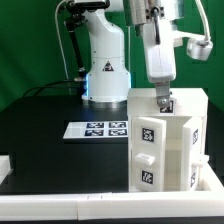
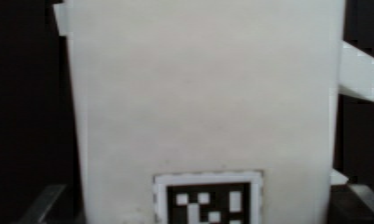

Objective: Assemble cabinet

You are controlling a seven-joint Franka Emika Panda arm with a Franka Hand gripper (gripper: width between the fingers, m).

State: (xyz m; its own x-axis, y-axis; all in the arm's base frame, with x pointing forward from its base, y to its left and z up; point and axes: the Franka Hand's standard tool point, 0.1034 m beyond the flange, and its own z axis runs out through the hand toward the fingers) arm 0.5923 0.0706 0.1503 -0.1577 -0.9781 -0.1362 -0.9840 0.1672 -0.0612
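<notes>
The cabinet (image 1: 165, 140) is a tall white boxy body with black-and-white tags on its faces. It stands upright at the front of the black table, on the exterior view's right. My gripper (image 1: 162, 100) comes straight down onto its top edge, with the fingers around a panel there. In the wrist view the cabinet's white panel (image 2: 202, 90) fills the picture, with one tag (image 2: 209, 198) near the gripper (image 2: 198, 205). The dark fingertips (image 2: 42, 200) sit against both sides of the panel. The gripper is shut on the cabinet.
The marker board (image 1: 105, 128) lies flat on the table, to the exterior view's left of the cabinet. The robot's white base (image 1: 100, 60) stands behind it. A white rim (image 1: 60, 205) runs along the table's front edge, with a raised white piece (image 1: 8, 165) at the front left.
</notes>
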